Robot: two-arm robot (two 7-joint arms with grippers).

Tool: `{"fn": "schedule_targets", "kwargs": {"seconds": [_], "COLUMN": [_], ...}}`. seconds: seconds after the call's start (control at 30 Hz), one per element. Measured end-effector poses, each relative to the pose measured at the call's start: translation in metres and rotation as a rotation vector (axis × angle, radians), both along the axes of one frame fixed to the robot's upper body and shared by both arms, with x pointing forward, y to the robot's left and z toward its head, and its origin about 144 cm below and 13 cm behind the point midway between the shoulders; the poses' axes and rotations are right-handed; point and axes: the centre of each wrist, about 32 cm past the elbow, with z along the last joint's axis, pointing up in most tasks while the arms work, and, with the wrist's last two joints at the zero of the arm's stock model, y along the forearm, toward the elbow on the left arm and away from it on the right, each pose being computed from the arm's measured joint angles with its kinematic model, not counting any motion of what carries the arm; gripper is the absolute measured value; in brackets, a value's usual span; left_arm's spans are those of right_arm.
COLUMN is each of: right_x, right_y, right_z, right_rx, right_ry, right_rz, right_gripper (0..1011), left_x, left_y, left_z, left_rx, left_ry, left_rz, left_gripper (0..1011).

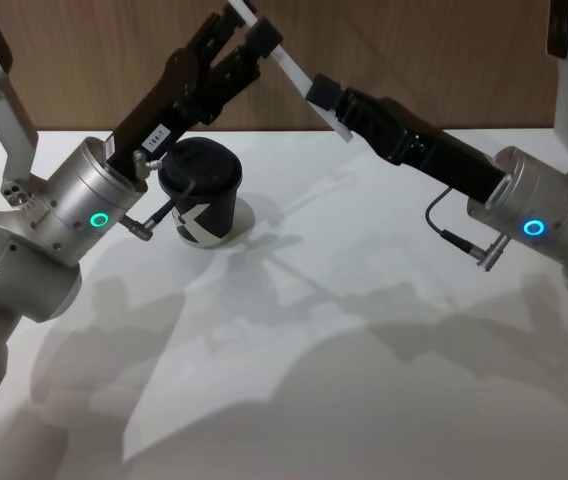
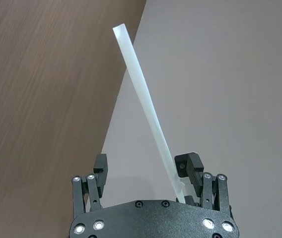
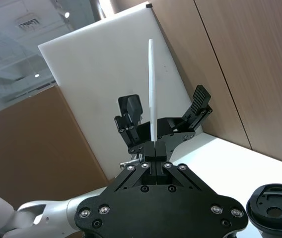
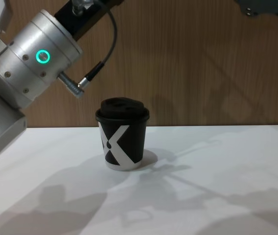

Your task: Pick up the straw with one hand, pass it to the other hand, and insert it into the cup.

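The white straw (image 1: pixel 294 70) hangs slanted in the air above the table, held near its lower end by my right gripper (image 1: pixel 326 97), which is shut on it. In the right wrist view the straw (image 3: pixel 151 84) rises from the closed right gripper (image 3: pixel 153 146). My left gripper (image 1: pixel 249 30) is open around the straw's upper part. In the left wrist view the straw (image 2: pixel 141 94) leans against one finger (image 2: pixel 190 163) of the left gripper (image 2: pixel 146 163). The black cup (image 1: pixel 202 205) with its lid stands upright on the table below the left gripper, as the chest view also shows for the cup (image 4: pixel 123 134).
The white table (image 1: pixel 364 350) stretches out in front and to the right of the cup. A wooden wall (image 4: pixel 202 63) stands behind it. The left arm's silver wrist (image 4: pixel 36 58) and its cable hang above and left of the cup.
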Motion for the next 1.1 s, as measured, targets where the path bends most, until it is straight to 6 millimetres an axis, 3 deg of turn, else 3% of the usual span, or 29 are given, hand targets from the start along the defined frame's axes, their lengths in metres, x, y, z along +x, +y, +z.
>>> {"fn": "schedule_targets", "kwargs": {"seconds": [0.1,0.3,0.57,0.63,0.8,0.97,1.1], "right_x": [0.0000,0.0000,0.0000,0.0000,0.0000,0.0000,0.0000], "right_y": [0.0000,0.0000,0.0000,0.0000,0.0000,0.0000,0.0000], "right_z": [0.0000,0.0000,0.0000,0.0000,0.0000,0.0000,0.0000], "right_rx": [0.000,0.000,0.000,0.000,0.000,0.000,0.000], "right_ry": [0.000,0.000,0.000,0.000,0.000,0.000,0.000], "right_rz": [0.000,0.000,0.000,0.000,0.000,0.000,0.000], "right_gripper": [4,4,4,4,4,4,4], "left_x": [0.0010,0.0024,0.0033,0.0033,0.0033,0.0037,0.0040], "left_y": [-0.0011,-0.0027,-0.0038,-0.0040,-0.0041,-0.0047,-0.0053], "left_z": [0.0006,0.0014,0.0021,0.0019,0.0011,0.0006,-0.0003], "left_rx": [-0.007,-0.015,-0.021,-0.022,-0.024,-0.024,-0.024], "left_ry": [0.000,0.003,0.004,0.005,0.009,0.013,0.018], "left_rz": [-0.006,-0.012,-0.015,-0.014,-0.011,-0.010,-0.010], "left_gripper": [1003,884,616,597,391,259,215]}}
